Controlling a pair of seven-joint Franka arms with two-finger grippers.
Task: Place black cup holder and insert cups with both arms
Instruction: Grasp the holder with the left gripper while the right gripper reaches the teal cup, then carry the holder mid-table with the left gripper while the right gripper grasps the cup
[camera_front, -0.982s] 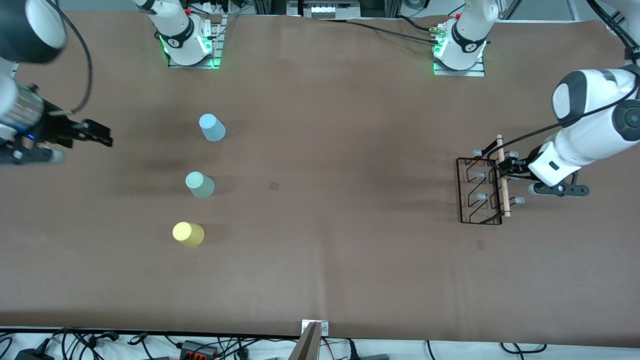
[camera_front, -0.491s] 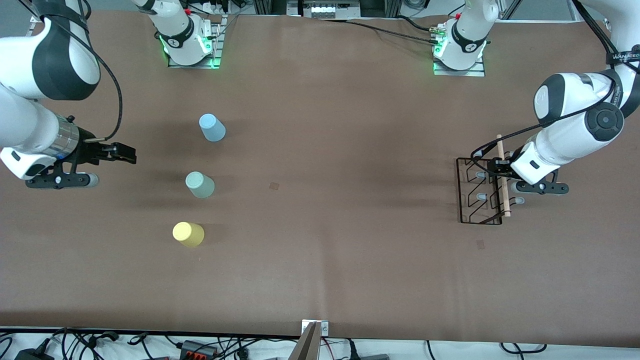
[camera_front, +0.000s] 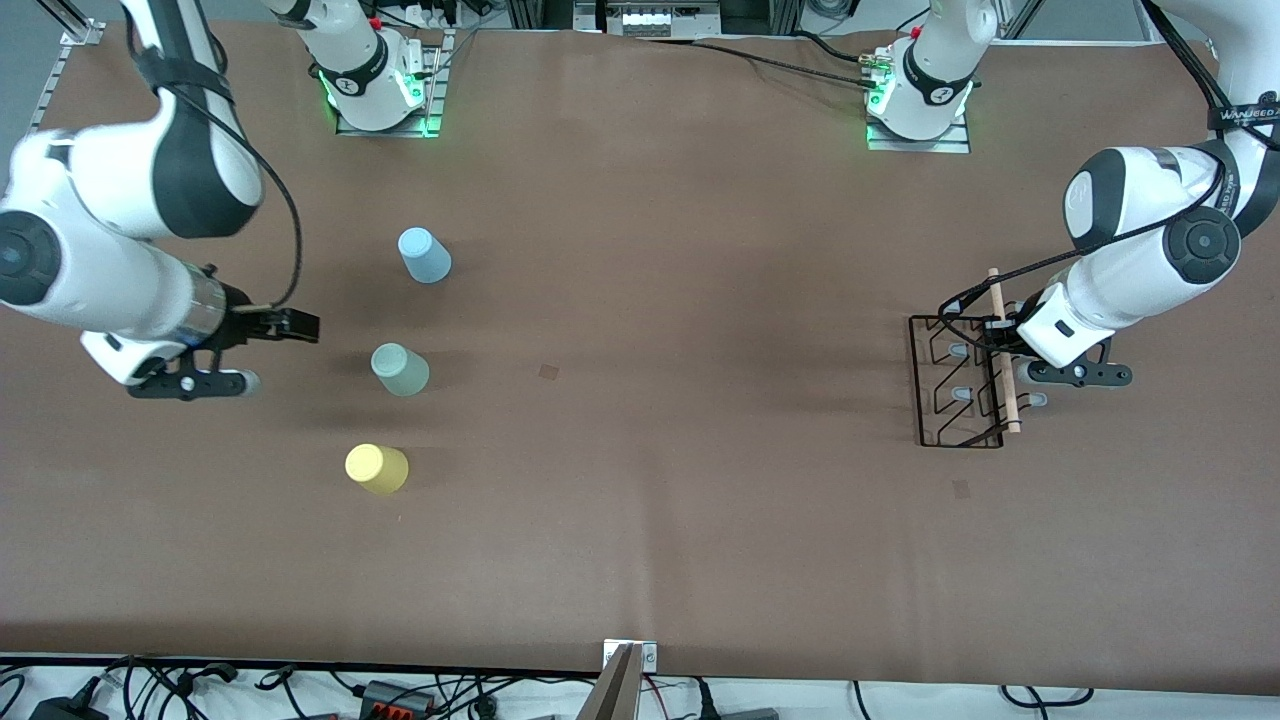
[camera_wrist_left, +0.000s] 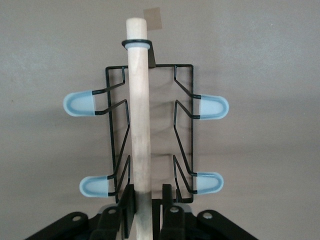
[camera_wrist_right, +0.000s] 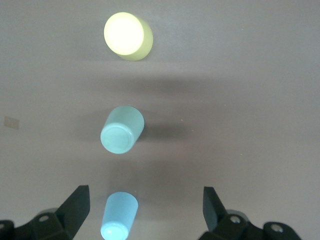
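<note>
Black cup holder stands on the table toward the left arm's end, wooden rod on top. Left gripper is pressed together on the rod near its middle; fingers flank it closely, apparently pinching. Pale blue-capped prongs stick out on both sides.

Right gripper hangs spread wide above the table toward the right arm's end, beside the mint green cup. Light blue cup sits farther from the front camera, yellow cup nearer. All three stand upside down, apart from each other.
</note>
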